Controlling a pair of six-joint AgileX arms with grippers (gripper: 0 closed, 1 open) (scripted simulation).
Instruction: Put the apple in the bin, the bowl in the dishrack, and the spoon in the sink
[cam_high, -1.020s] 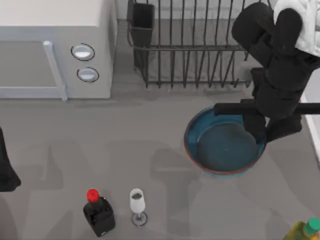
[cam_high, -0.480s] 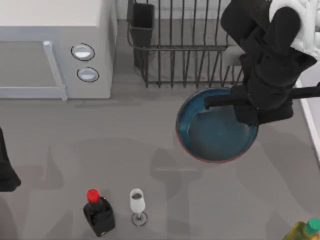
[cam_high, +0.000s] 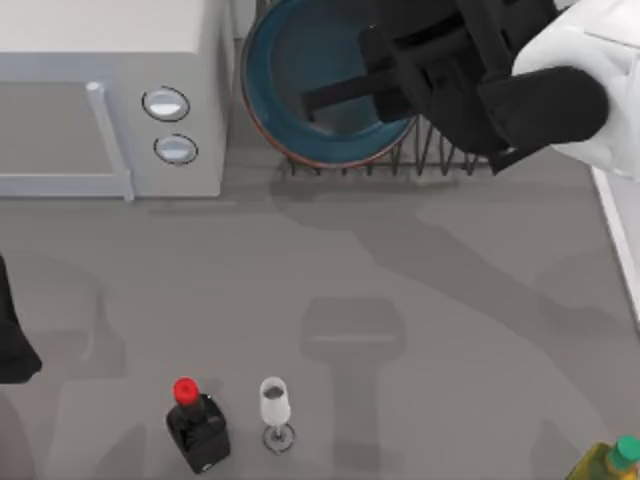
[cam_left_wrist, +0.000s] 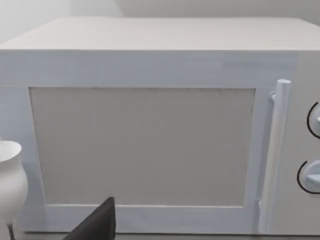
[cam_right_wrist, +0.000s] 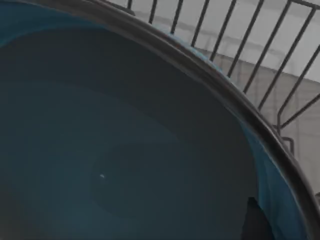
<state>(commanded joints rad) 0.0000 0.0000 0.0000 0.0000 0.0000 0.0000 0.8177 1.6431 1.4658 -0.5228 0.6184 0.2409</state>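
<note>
Top view: the right tool (cam_high: 385, 85) is clamped on the wide blue bowl (cam_high: 300, 90), held over the black wire dishrack (cam_high: 440, 155) — best lowered level between bars. Right wrist view: rack bars beyond the rim — left tool idle at the desk's left edge.

Right gripper (cam_high: 400, 85) closed, raised

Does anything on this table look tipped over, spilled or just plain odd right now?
Nothing looks spilled or knocked over. The wine glass and the red-capped black bottle stand upright. The one unusual sight is the blue bowl, held by the right gripper over the dishrack beside the microwave.
</note>
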